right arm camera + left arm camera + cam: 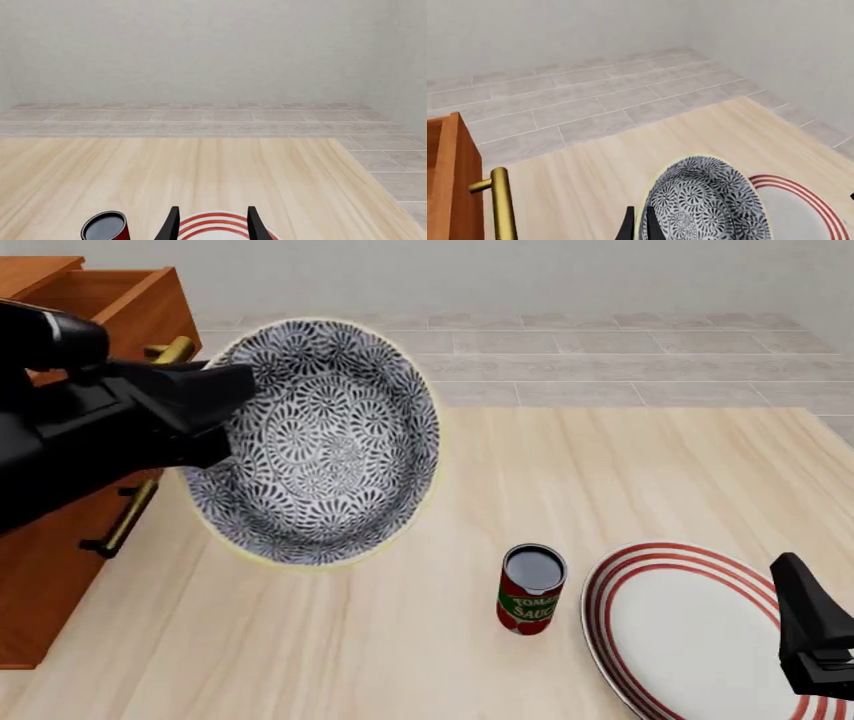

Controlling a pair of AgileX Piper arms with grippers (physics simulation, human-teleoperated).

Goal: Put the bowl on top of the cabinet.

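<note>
Your left gripper (220,410), a matte black angular claw, is clamped on the rim of the round deep bowl (320,445), white ceramic crowded with dark blue-grey floral pattern and edged in pale yellow. In the front view the bowl is held up off the table and tipped on edge, so its patterned inside faces the camera. It hangs just beside the large reddish-brown wooden cabinet (120,300) at the table's left, overlapping that cabinet's front corner in the picture. In your left wrist view the two dark fingers (627,227) pinch the bowl's (707,205) yellowish rim, one on each side of the wall.

The cabinet's smooth top drawer stands pulled open, and a round brass bar handle (502,205) runs down its front.

On the pale, fine-grained wooden table (641,470) stands a small cylindrical can with a red label and a dark open top (533,588). Just beside it, to the right, lies a flat white plate with red concentric rings (681,625).

Your right gripper (212,225) hovers low over that plate's right side, its slim black fingers spread apart with nothing between them; in the right wrist view the plate's red rings (220,222) show in the gap and the can (105,226) sits off to one side
</note>
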